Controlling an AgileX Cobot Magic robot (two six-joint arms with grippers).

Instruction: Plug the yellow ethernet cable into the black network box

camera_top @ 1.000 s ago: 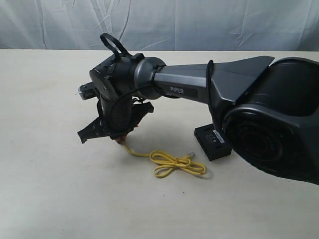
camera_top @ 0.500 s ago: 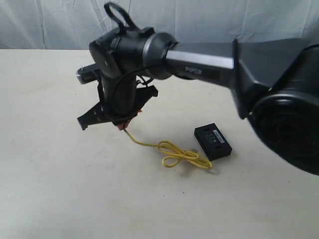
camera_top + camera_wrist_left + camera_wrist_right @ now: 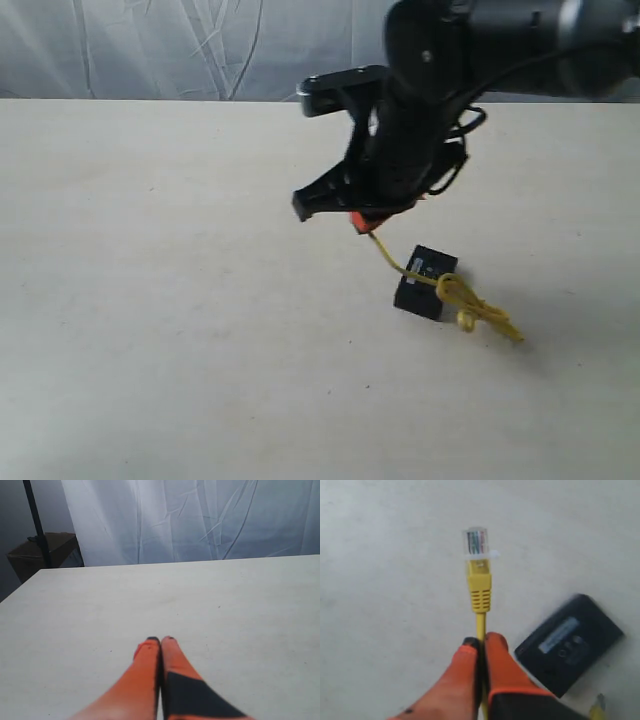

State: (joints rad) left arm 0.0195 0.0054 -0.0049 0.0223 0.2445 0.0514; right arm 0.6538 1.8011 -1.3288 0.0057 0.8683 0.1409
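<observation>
My right gripper (image 3: 362, 222) hangs above the table, shut on the yellow ethernet cable (image 3: 460, 296). In the right wrist view the cable (image 3: 479, 587) sticks out past the orange fingertips (image 3: 496, 645), its clear plug (image 3: 475, 542) free in the air. The cord drops from the gripper across the black network box (image 3: 425, 282), and its bundled loop lies just right of the box. The box (image 3: 568, 645) shows its pale label and lies beside the gripper (image 3: 482, 640), apart from the plug. My left gripper (image 3: 160, 640) is shut on nothing over bare table.
A pale table (image 3: 150, 300) carries everything, with a white curtain (image 3: 150, 45) behind its far edge. In the left wrist view a dark stand and a brown box (image 3: 42, 555) sit beyond the table's corner.
My right arm swung to the right with the cable held in it. The bundled loop was dragged along and now lies on the box's right instead of its left.
</observation>
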